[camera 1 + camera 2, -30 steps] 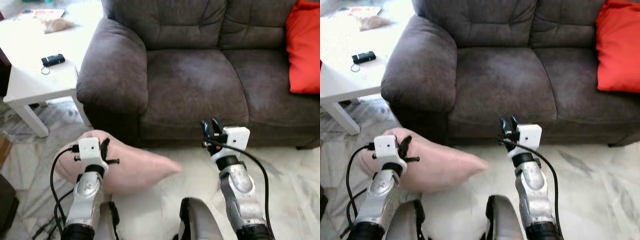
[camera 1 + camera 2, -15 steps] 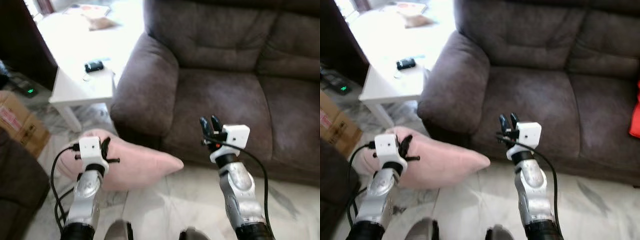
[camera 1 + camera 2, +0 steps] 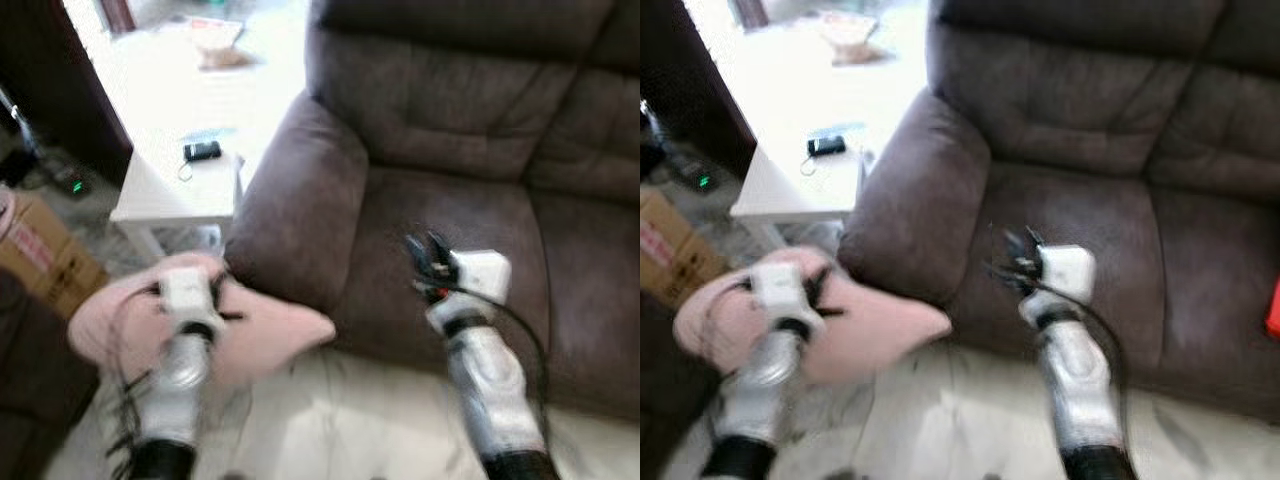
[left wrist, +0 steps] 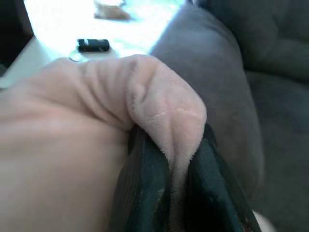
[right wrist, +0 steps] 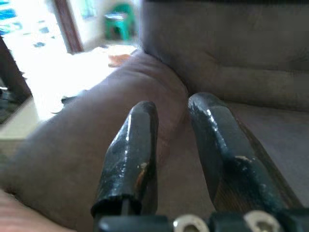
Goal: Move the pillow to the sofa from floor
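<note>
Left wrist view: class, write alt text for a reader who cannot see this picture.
Two black fingers of the left tool pinch a fold of a soft pink pillow. Behind it are a brown sofa armrest and a white table holding a small black object.

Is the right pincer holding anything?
No: the right pincer has only a gap between its fingers, with the sofa behind it.

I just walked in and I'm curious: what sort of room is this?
Most likely a home living room: a brown sofa, a white side table beside it, and a pink pillow pinched in the left gripper.
</note>
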`<state>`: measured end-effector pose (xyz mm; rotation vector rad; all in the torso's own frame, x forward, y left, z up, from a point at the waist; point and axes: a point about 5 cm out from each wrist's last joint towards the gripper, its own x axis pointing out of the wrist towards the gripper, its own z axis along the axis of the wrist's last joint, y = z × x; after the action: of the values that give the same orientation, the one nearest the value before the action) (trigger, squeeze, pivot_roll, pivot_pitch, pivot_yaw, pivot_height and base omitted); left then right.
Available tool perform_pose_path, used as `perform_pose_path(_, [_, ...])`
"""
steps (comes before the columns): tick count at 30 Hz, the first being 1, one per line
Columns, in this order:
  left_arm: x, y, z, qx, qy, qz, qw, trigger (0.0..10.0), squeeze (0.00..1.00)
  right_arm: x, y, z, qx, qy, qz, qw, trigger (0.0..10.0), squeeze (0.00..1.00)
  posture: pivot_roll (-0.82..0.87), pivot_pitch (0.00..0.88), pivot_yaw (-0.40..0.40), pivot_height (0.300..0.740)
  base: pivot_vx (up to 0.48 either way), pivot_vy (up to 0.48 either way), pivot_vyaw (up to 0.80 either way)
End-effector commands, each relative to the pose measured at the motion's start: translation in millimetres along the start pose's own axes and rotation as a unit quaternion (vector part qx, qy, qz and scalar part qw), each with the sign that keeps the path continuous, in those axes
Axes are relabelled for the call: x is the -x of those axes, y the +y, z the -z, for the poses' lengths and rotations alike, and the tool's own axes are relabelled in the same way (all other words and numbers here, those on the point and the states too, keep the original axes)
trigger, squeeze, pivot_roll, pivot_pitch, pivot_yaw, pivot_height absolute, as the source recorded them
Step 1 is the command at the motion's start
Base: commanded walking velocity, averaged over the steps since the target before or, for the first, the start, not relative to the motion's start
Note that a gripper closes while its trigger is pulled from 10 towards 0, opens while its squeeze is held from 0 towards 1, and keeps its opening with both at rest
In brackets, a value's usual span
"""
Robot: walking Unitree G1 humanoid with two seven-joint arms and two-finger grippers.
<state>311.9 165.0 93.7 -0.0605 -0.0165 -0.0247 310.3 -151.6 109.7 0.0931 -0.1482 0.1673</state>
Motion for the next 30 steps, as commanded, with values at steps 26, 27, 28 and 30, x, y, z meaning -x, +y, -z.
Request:
perform_pose_path(26, [-0.1,-7.1,-46.4,0.037,-0.039,0.086,0.995,10.0,0.00,31.0,-9.7,52.4,0.167,0.193,-0.202,0.946,10.0,1.00,0.01,0.089,-0.053,0.740,0.000,0.000,0.00])
perform_pose_path(27, [-0.1,-7.1,-46.4,0.037,-0.039,0.086,0.995,10.0,0.00,31.0,-9.7,52.4,0.167,0.193,-0.202,0.946,10.0,1.00,0.01,0.089,-0.053,0.740,0.000,0.000,0.00])
perform_pose_path(28, [-0.4,-7.9,-47.8,0.035,-0.039,0.092,0.994,10.0,0.00,32.9,-8.7,53.9,0.178,0.196,-0.215,0.940,10.0,1.00,0.01,0.089,-0.053,0.740,0.000,0.000,0.00])
perform_pose_path(30, [-0.9,-9.1,-50.7,0.034,-0.041,0.098,0.994,10.0,0.00,35.8,-7.3,56.7,0.185,0.203,-0.232,0.933,10.0,1.00,0.00,0.091,-0.052,0.740,0.000,0.000,0.00])
